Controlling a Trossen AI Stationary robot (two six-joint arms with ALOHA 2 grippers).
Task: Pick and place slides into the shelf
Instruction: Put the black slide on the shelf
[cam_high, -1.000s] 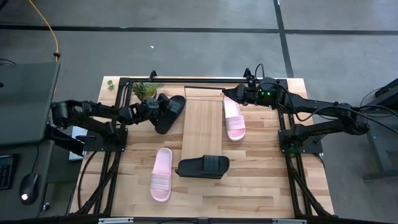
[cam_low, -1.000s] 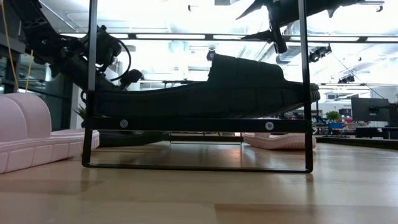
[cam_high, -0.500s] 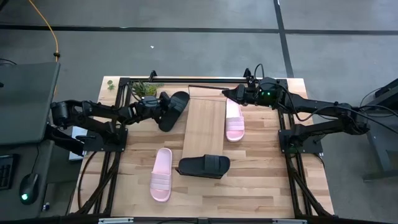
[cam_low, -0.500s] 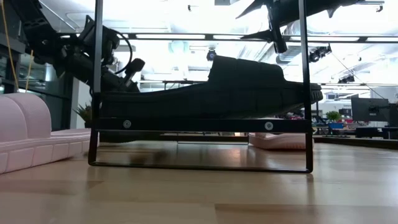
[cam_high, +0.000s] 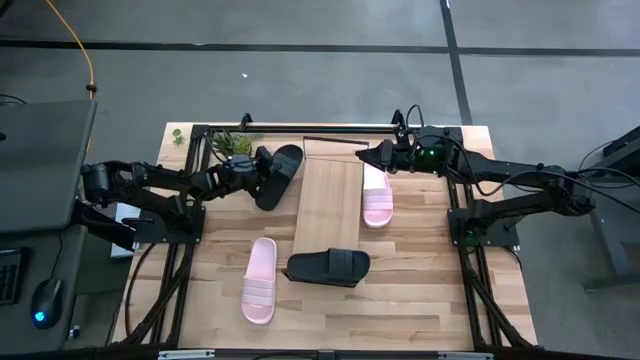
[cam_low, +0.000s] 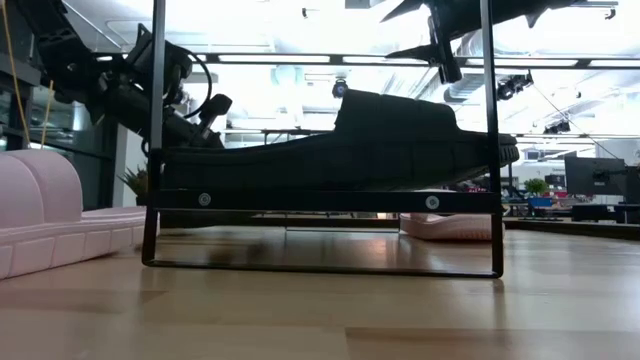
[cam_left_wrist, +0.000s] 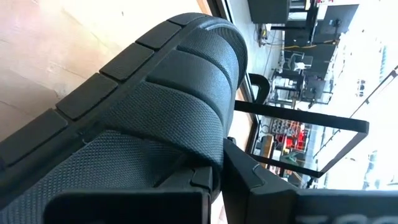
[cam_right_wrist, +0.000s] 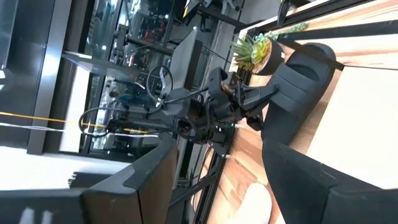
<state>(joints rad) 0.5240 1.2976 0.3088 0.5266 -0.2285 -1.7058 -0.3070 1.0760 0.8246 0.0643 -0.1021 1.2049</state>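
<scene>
While the left gripper (cam_high: 250, 170) carries a black slide (cam_high: 278, 176), this is how things stand:

Left gripper: clamped on that slide, holding it tilted just beside the shelf's (cam_high: 328, 205) left edge, near the far end; the wrist view fills with its ribbed strap (cam_left_wrist: 180, 87).
Right gripper (cam_high: 372, 156): fingers part open, empty, hovering over the far end of the pink slide (cam_high: 376, 195).
Pink slide on table: lies lengthwise along the right side of the board.
Second black slide (cam_high: 328, 268): lies crosswise at the shelf's near end; whether it rests on the board or the table I cannot tell.
Second pink slide (cam_high: 260, 280): on the table (cam_high: 420, 300), left of the shelf, untouched.
Plant (cam_high: 232, 143): far-left corner, close behind the held slide.
Step in hand: judged as the carry of the black slide toward the shelf's free far part.
Next move: probably swing the slide rightward over the board, level it, line it up beside the other black one, lower, then release.
Risk: the slide's toe could catch the shelf's wire frame.
</scene>
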